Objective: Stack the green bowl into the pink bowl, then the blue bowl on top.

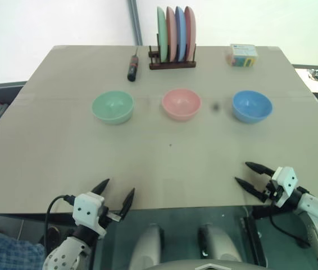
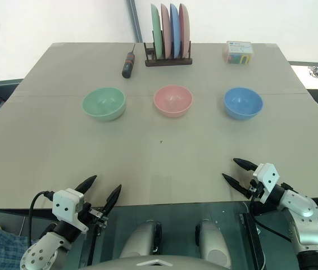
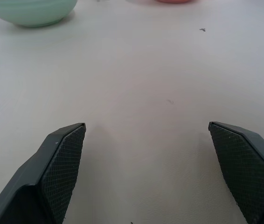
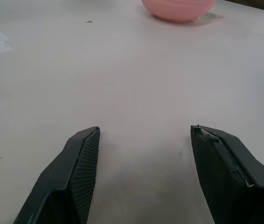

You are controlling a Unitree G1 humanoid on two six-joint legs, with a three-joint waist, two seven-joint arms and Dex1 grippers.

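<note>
Table [image 1: 159, 163]: a flat beige surface, on which all items listed below are set.
Green bowl [image 1: 112, 107]: found upright on the table at the left end of a row of three bowls, standing apart from its neighbour, with nothing inside.
Pink bowl [image 1: 181, 104]: placed in the middle of the row, between the green and blue bowls, touching neither, and seen to hold nothing.
Blue bowl [image 1: 251, 106]: set at the right end of the row, well apart from the pink bowl, unstacked.
Left gripper [image 1: 116, 193]: held over the near left edge of the table, its fingers spread wide with nothing between them; bare table is seen past the fingers [image 3: 62, 163] in the left wrist view.
Right gripper [image 1: 249, 174]: positioned over the near right edge of the table, angled toward the centre, its fingers parted and nothing grasped.
Plate rack [image 1: 172, 63]: a dark rack at the far edge, in which four plates are stood on edge.
Screwdriver [image 1: 132, 66]: laid to the left of the rack.
Small box [image 1: 242, 55]: noted at the far right of the table.
</note>
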